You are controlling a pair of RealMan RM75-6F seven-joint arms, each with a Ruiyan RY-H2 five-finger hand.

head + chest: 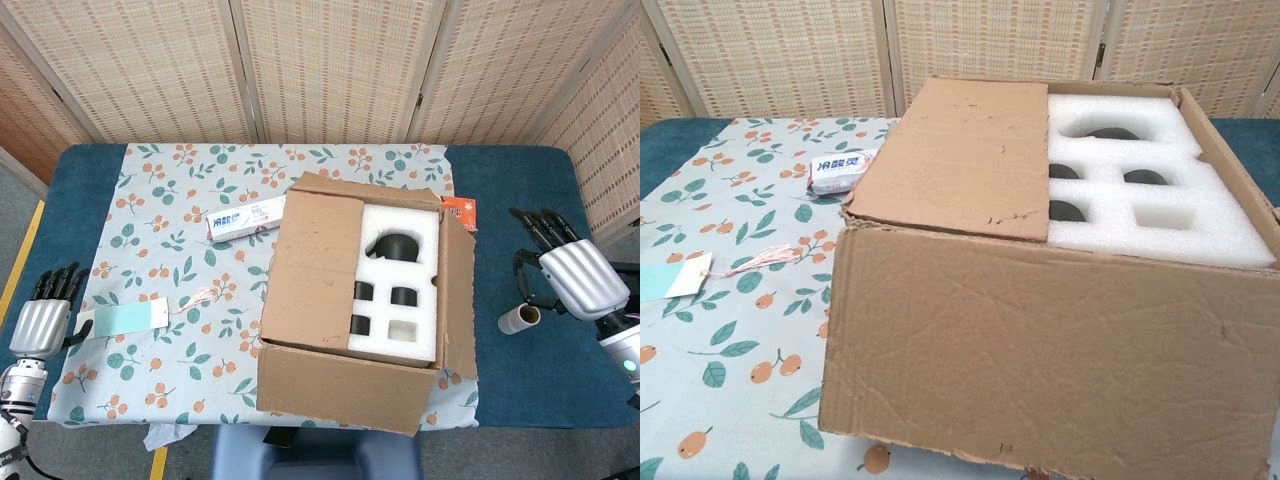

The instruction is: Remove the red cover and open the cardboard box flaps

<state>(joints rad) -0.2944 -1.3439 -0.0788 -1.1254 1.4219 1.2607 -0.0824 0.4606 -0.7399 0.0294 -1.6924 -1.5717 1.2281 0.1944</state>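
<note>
Cardboard box (340, 385) sits at the table's near edge, centre-right, on a floral cloth (170, 270). One flap (315, 270) lies closed over the box's left half; the right flap (458, 300) is folded out and down at the side. White foam insert (405, 290) w/ dark cut-outs is exposed in the right half. Red cover (462, 212) lies just behind the box's far right corner, partly hidden. Left hand (42, 320) hovers at the table's left edge, fingers straight & close together, holding nothing. Right hand (570, 270) hangs over the blue table (530, 180) right of the box, fingers spread, empty; a cardboard tube (520, 319) stands just beside it. Toothpaste box (245, 220) & a light-blue tag (120, 318) lie left of the box.
</note>
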